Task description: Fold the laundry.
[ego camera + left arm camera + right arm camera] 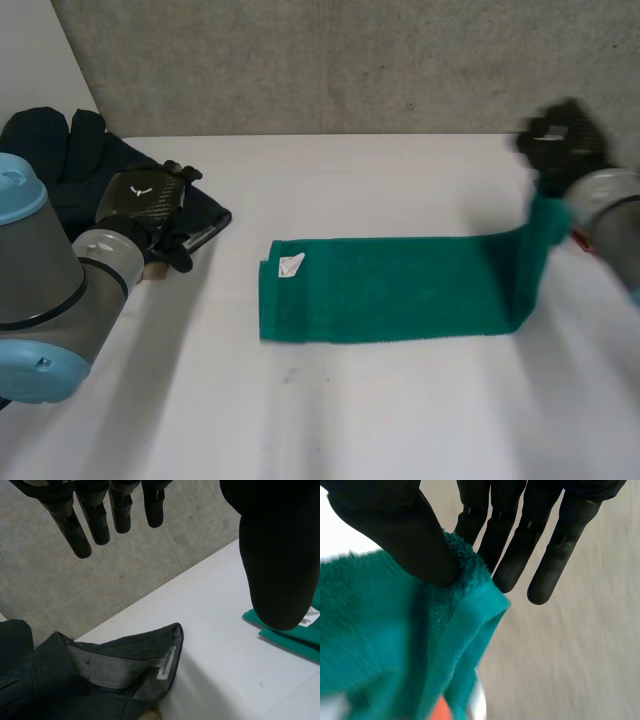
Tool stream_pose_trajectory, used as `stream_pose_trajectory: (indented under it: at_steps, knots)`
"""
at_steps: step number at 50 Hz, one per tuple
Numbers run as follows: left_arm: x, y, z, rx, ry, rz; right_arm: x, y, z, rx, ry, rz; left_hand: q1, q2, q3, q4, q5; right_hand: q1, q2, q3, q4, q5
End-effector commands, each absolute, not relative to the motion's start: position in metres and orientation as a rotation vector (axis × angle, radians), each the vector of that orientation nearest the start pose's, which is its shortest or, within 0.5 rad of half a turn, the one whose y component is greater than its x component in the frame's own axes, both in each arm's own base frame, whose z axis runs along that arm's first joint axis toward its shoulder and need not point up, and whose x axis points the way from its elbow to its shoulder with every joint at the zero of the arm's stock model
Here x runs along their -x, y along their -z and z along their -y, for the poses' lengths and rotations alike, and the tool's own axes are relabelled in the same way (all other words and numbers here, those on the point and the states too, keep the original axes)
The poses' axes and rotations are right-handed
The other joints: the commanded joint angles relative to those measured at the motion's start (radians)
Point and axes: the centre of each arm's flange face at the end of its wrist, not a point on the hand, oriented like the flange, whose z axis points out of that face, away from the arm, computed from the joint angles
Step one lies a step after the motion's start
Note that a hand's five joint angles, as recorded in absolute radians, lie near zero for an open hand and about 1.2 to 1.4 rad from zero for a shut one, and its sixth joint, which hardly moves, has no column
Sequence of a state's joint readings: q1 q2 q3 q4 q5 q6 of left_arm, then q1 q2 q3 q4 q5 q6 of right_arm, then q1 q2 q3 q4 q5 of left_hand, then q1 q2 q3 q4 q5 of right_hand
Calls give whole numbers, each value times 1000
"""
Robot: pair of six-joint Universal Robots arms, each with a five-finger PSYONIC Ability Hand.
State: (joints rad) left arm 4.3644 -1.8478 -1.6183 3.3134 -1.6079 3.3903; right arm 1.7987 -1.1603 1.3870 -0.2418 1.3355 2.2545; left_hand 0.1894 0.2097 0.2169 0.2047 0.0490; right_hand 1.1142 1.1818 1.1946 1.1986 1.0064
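A green towel (390, 285) lies folded in a long strip across the middle of the white table (400, 420), with a white label (290, 264) at its left end. My right hand (565, 140) holds the towel's right end up off the table, so that end rises steeply. In the right wrist view the thumb (410, 535) pinches the towel's edge (395, 645) against the straight fingers. My left hand (150, 200) hovers at the table's left, with straight fingers (95, 515) spread apart from the thumb and holding nothing. A corner of the towel (300, 635) shows beside that thumb.
A heap of dark garments (60, 150) lies at the table's back left corner, under and behind my left hand. One grey piece (100, 680) with a small white label lies below its palm. A grey floor (350, 60) runs behind the table.
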Motion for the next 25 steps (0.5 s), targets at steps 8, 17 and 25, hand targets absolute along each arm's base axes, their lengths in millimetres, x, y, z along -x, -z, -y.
stream_pose_trajectory:
  at_steps: [8,17,25]
  knots:
    - [244,-212,270,-674,2059,-2385,-411,-131,187,1896,1900,-1159,-15,-35,-42,-30,-49,282,215,202,198,215]
    - [256,-206,271,-717,2060,-2397,-400,-149,197,1741,1934,-1392,-15,-35,-42,-30,-49,-940,-1007,-1020,-1024,-1006]
    - [278,-209,258,-808,2110,-2391,-310,-165,253,1349,1773,-2059,-15,-35,-42,-30,-49,-940,-1007,-1020,-1024,-1006]
